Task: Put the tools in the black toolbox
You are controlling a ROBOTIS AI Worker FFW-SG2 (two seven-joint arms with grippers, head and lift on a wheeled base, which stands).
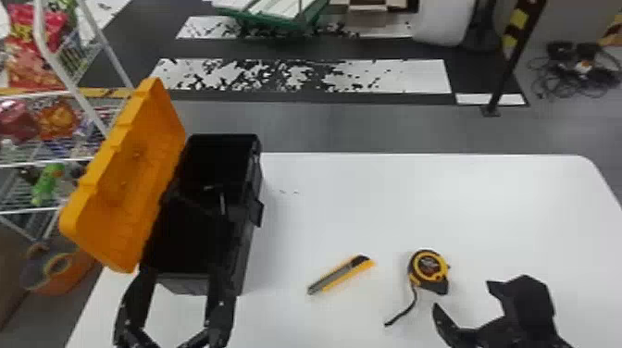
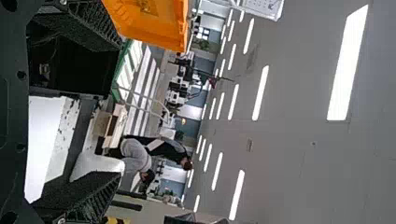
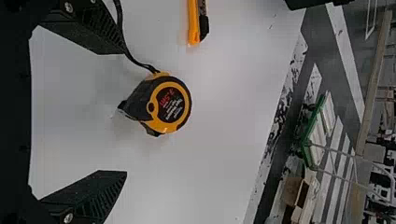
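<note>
So, tape measure (image 1: 429,267) lies beyond the right tool (image 1: 462,294).

To the left, a white wire rack (image 1: 27,164) holds red snack bags (image 1: 34,65) and, lower, a green toy (image 1: 45,184), with an orange tub (image 1: 62,280) near its foot, while beyond the white table (image 1: 463,194) are a green-framed cart (image 1: 273,16), a cardboard box (image 1: 368,17) and, farther right, a yellow-and-black striped post (image 1: 513,46) near tangled cables (image 1: 567,78).
</note>
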